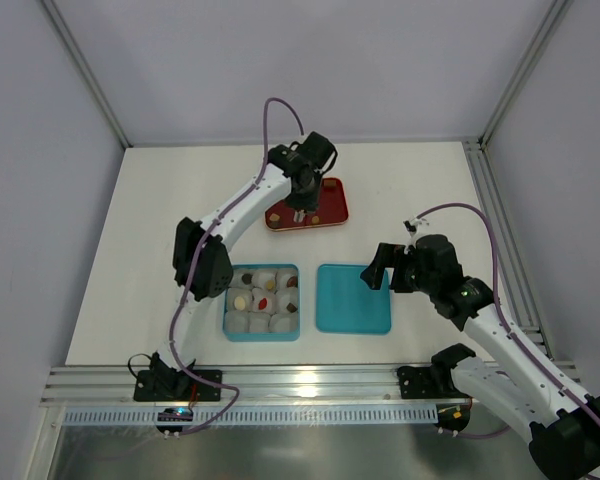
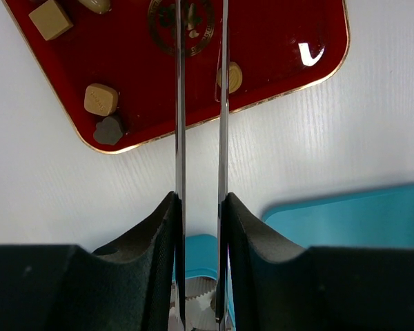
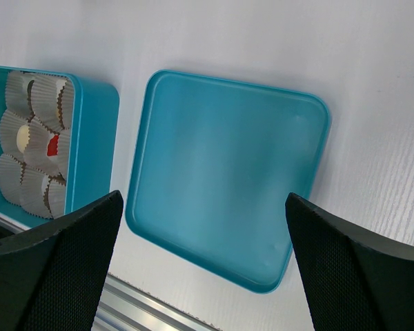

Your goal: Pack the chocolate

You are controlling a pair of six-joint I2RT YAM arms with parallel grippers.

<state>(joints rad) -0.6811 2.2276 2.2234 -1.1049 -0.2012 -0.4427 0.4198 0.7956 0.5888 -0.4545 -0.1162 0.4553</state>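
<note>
Left gripper (image 1: 299, 212) hangs over the red tray (image 2: 283, 41), upper centre. Its jaws are narrow, with nothing seen between them. A round tan chocolate (image 2: 230, 77) lies just right of the blades. Right gripper (image 3: 203, 207) stands wide, well apart.

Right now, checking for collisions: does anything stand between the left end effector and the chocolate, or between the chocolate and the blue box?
Nothing visible does. The left end effector hangs over the red tray beside a round tan chocolate. Only bare table lies between tray and open blue box.
</note>
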